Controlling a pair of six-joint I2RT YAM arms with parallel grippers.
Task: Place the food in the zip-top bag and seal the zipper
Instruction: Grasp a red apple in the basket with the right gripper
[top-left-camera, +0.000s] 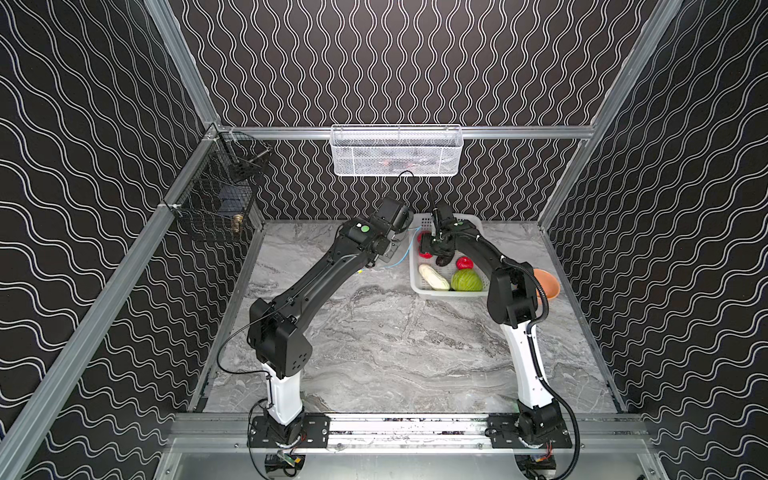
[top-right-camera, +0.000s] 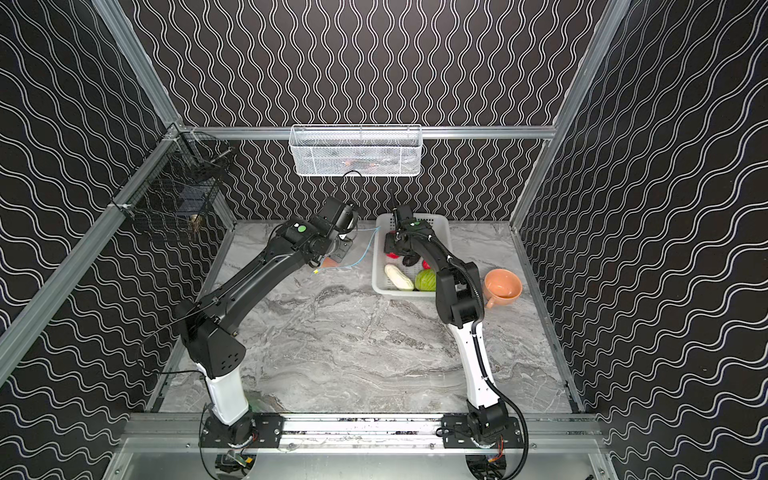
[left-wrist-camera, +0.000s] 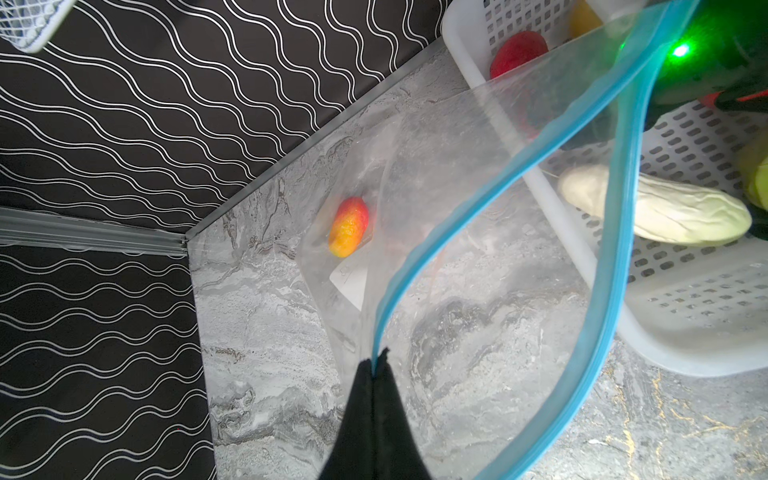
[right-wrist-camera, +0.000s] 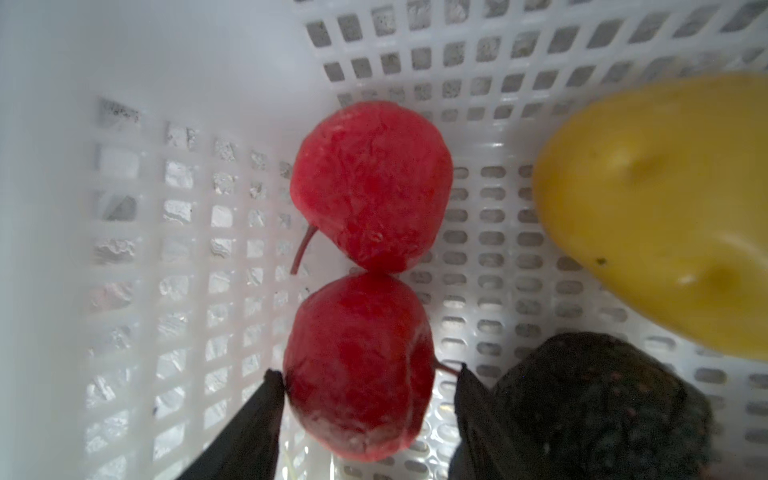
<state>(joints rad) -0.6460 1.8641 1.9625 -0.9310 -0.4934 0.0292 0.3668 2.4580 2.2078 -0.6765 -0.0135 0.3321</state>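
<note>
My left gripper (left-wrist-camera: 376, 370) is shut on the blue zipper (left-wrist-camera: 457, 224) of the clear zip-top bag (left-wrist-camera: 478, 270) and holds its mouth open beside the white perforated basket (left-wrist-camera: 685, 332). A yellow-orange fruit (left-wrist-camera: 349, 226) lies inside the bag. My right gripper (right-wrist-camera: 368, 378) reaches down into the basket, open, its jaws straddling a red piece (right-wrist-camera: 357, 386). One fingertip (right-wrist-camera: 272, 386) touches that piece and the other stands slightly off it. A second red piece (right-wrist-camera: 370, 183), the yellow potato (right-wrist-camera: 656, 216) and the dark oval (right-wrist-camera: 594, 399) lie close by. The white long vegetable (top-left-camera: 433, 277) and green cabbage (top-left-camera: 466, 280) sit at the basket's front.
An orange bowl (top-right-camera: 503, 284) stands right of the basket, behind my right arm. A white mesh basket (top-left-camera: 396, 150) hangs on the back rail and a black wire basket (top-left-camera: 216, 199) on the left rail. The zipper's yellow slider (top-right-camera: 316, 272) hangs above the marble table (top-left-camera: 374, 332).
</note>
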